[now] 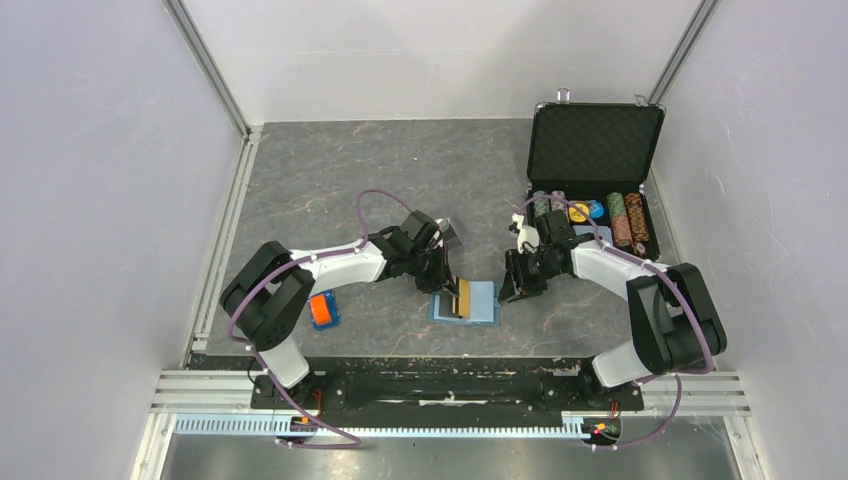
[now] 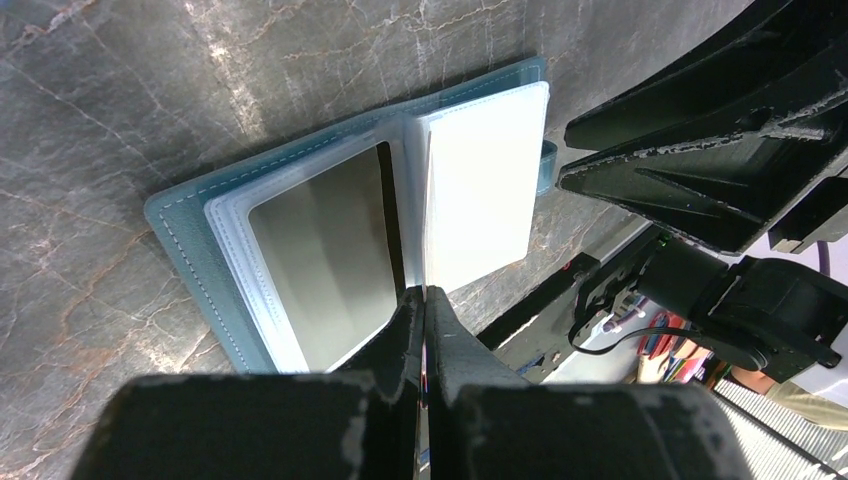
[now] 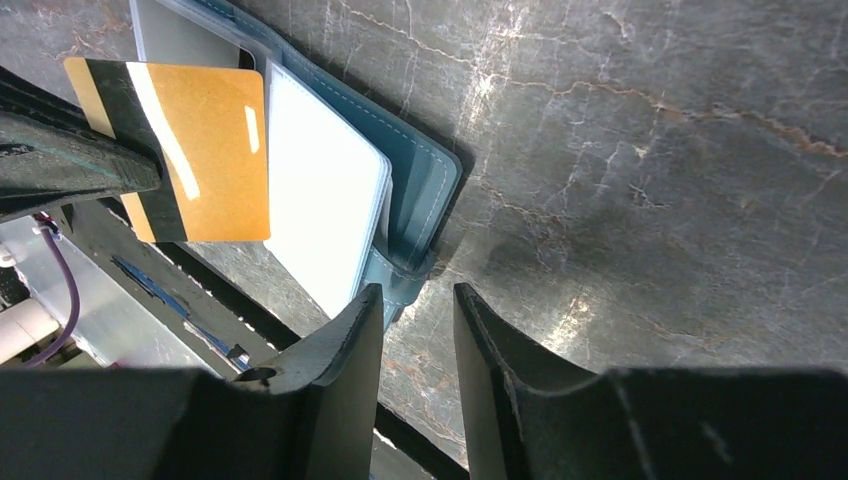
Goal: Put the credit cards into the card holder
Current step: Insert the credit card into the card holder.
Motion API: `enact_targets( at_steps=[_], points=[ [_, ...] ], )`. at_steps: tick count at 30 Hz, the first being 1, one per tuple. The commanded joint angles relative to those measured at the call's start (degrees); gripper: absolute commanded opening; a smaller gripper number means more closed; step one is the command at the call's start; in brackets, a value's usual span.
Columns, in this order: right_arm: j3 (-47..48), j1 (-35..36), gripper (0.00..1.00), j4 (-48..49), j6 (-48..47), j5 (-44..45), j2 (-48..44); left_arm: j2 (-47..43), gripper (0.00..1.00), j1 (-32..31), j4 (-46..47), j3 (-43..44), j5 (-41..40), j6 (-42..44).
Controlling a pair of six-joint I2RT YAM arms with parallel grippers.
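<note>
Lab test cell — white panel walls, aluminium rails, marbled tabletop.

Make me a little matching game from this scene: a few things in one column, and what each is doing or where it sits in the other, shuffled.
Things
1. orange credit card
2. card holder
3. chip case
4. right gripper

States
A. lid raised, at the far right of the table
B. lying opened flat on the table
C. pinched in the left gripper, above the card holder
D. jaws apart, nothing between them

Pairs: 1-C, 2-B, 3-A, 4-D
</note>
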Motion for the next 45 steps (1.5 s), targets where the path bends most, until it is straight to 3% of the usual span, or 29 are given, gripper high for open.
enact_targets(
  at_steps=[1,28,45],
  points=[
    [-0.47,-0.3,0.33,0.38,-1.06,-1.32,-0.57,-0.31,0.02,0.24,-0.92,1.25,0.43,-0.59],
    [-3.14,-0.3,0.25,1.26,-1.8,-1.7,1.06,-0.58,0.02,0.59,-3.0,2.23,-0.4,0.38],
    [-3.79,-0.35,0.23,1.38,-1.82,-1.69,1.42,1.47,0.02,0.94,7.46,-1.06,4.73,-4.51]
  ],
)
